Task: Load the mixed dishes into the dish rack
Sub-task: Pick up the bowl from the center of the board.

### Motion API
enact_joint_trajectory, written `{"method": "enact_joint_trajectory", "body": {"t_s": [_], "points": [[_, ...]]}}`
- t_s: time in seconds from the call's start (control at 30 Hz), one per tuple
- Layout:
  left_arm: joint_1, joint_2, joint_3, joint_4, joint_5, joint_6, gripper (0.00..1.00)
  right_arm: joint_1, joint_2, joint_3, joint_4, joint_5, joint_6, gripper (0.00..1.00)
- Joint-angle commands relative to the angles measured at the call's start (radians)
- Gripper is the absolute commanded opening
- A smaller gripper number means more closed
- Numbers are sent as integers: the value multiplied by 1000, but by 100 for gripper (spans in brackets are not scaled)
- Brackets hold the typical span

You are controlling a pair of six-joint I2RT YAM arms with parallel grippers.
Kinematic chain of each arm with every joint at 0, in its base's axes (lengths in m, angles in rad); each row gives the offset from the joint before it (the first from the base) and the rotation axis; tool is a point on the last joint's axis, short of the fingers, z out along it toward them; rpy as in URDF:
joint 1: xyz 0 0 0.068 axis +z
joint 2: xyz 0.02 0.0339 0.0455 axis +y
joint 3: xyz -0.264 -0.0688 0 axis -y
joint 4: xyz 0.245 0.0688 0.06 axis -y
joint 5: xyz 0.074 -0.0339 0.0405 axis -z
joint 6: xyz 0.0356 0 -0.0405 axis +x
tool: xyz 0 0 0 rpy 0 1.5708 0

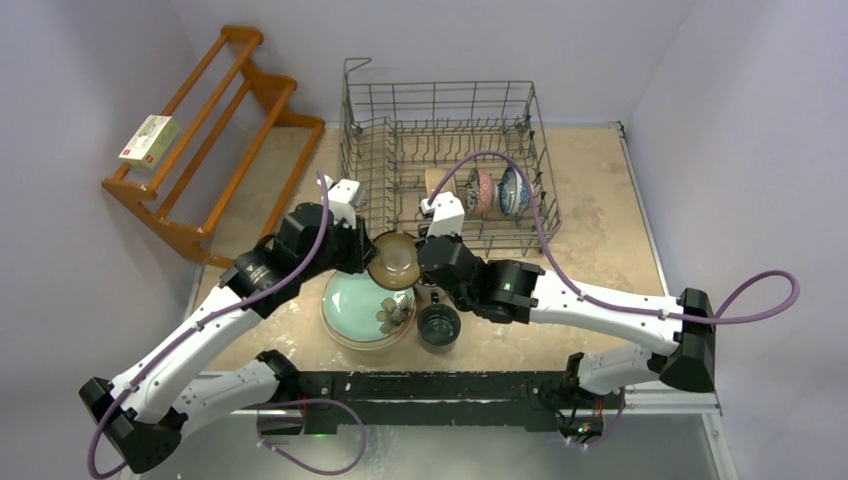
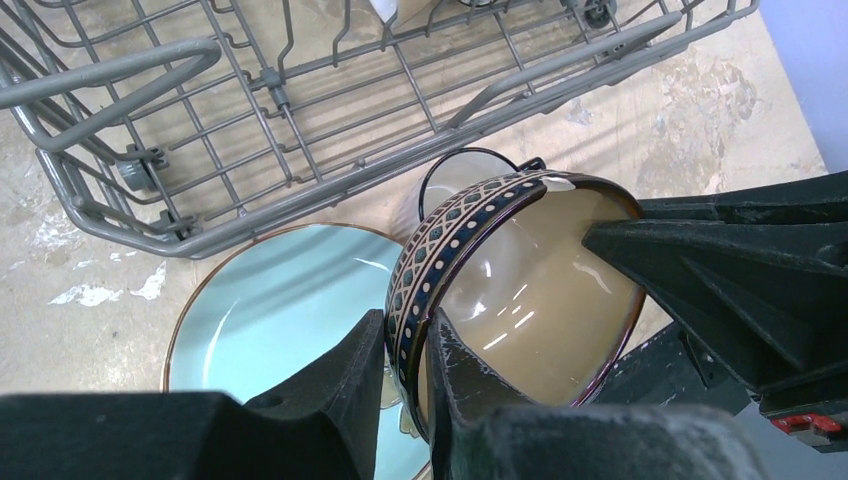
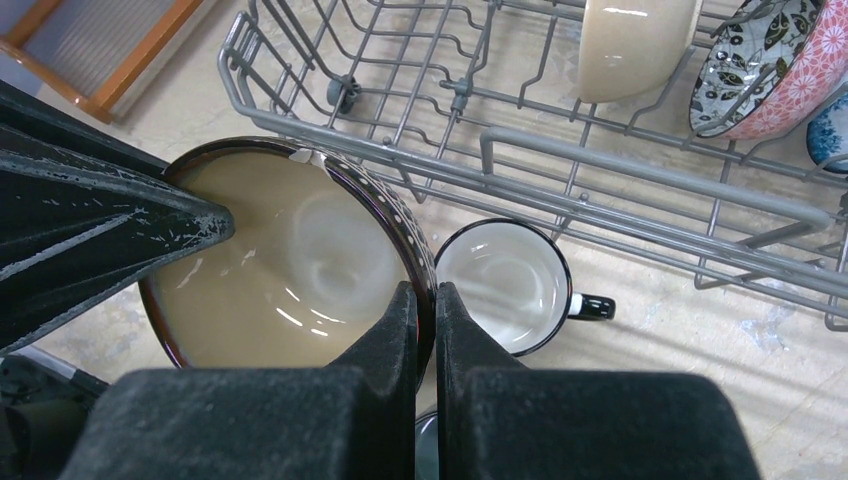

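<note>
Over mint plate (image 1: 350, 300), left claw (image 2: 405, 340) and right claw (image 3: 425, 300) both clamped on patterned bowl (image 2: 530, 290) rim.

The bowl (image 2: 530, 300) is glossy glazed ceramic, the dish rack (image 2: 110, 73) matt metal wire, the shelf (image 1: 150, 213) smooth wood.

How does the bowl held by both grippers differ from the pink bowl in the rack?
The held bowl is beige inside with a dark dotted band outside; the pink bowl is leaf-patterned inside. The held bowl hangs outside the dish rack, pinched at its rim by the left gripper and right gripper; the pink bowl stands on edge inside it. Both are patterned bowls.
</note>
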State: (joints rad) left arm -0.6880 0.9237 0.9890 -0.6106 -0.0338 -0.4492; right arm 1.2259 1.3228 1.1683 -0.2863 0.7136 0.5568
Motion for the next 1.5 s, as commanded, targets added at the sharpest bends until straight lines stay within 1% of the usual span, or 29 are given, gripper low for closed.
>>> {"method": "enact_joint_trajectory", "body": {"t_s": [0.0, 0.07, 0.13, 0.2, 0.3, 0.37, 0.5, 0.6, 0.7, 0.77, 0.87, 0.93, 0.97, 1.07, 1.13, 1.3, 1.47], "points": [[-3, 1, -3, 39, -8, -8, 0, 10, -62, 60, 140, -6, 22, 3], [-3, 0, -4, 41, -13, -9, 0, 10, -68, 53, 145, -10, 26, 13], [-4, -5, -9, 48, -15, -11, 0, 10, -73, 47, 142, -15, 34, 17], [-3, -10, -13, 54, -19, -14, 0, 10, -81, 38, 139, -20, 49, 26], [-3, -17, -19, 61, -30, -13, 0, 11, -102, 14, 130, -36, 81, 43], [-3, -20, -22, 69, -33, -14, 0, 9, -125, -14, 130, -53, 92, 53], [-3, -37, -27, 92, -38, -22, 0, 5, -178, -68, 147, -62, 115, 67], [-2, -42, -26, 116, -28, -26, 0, -14, -221, -108, 163, -99, 132, 74], [0, -43, -25, 148, 8, -31, 0, -62, -268, -161, 196, -180, 145, 78], [7, -43, -26, 169, 28, -31, 0, -117, -308, -222, 244, -287, 142, 81], [34, -39, -30, 200, 100, -36, 0, -196, -371, -295, 338, -421, 133, 91], [72, -37, -41, 229, 174, -48, 0, -214, -393, -324, 381, -487, 129, 97], [93, -36, -50, 247, 221, -58, 0, -216, -394, -331, 395, -513, 128, 98], [181, -37, -77, 310, 395, -99, 0, -222, -391, -350, 426, -559, 139, 99], [220, -44, -94, 362, 468, -126, 0, -226, -384, -361, 439, -573, 156, 99], [230, -32, -108, 432, 566, -171, 0, -239, -380, -392, 501, -624, 200, 99], [231, -57, -131, 516, 627, -212, 0, -252, -386, -411, 531, -616, 271, 99]]}}
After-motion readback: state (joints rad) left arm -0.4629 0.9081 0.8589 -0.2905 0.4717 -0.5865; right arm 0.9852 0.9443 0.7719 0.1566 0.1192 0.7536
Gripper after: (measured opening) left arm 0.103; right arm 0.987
